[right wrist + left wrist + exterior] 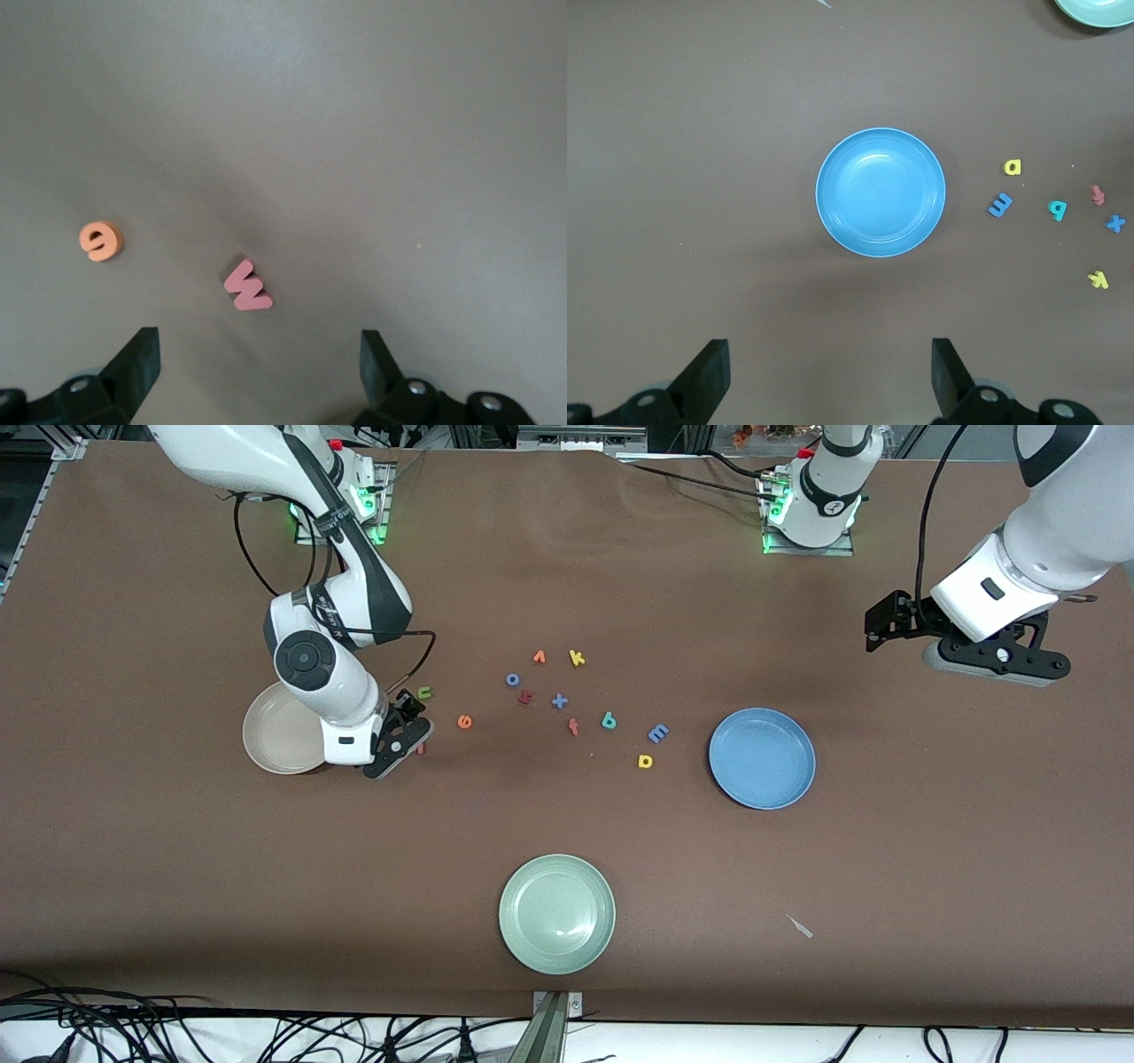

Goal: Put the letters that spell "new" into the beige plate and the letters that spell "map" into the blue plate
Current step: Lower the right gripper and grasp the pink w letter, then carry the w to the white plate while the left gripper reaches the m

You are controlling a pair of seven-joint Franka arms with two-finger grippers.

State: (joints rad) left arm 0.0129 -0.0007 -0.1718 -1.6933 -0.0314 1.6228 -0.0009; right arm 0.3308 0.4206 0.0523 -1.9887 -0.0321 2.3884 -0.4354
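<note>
Foam letters lay scattered on the brown cloth-covered table [567, 558], among them a green n [424, 692], an orange e [464, 722], a blue m [658, 732], a yellow a [645, 761] and a teal p [609, 721], none yet in a plate. The right gripper [257, 363], beside the round, smooth cream-beige plate [275, 735], hung low with jaws spread wide and empty, the salmon-red foam w [246, 286] flat on the cloth just ahead of the gap between its black fingers. The left gripper [830, 372] waited, jaws open and holding nothing, above bare cloth toward the left arm's end of the table, with the round, glossy mid-blue plate [880, 192] lying empty nearby.
</note>
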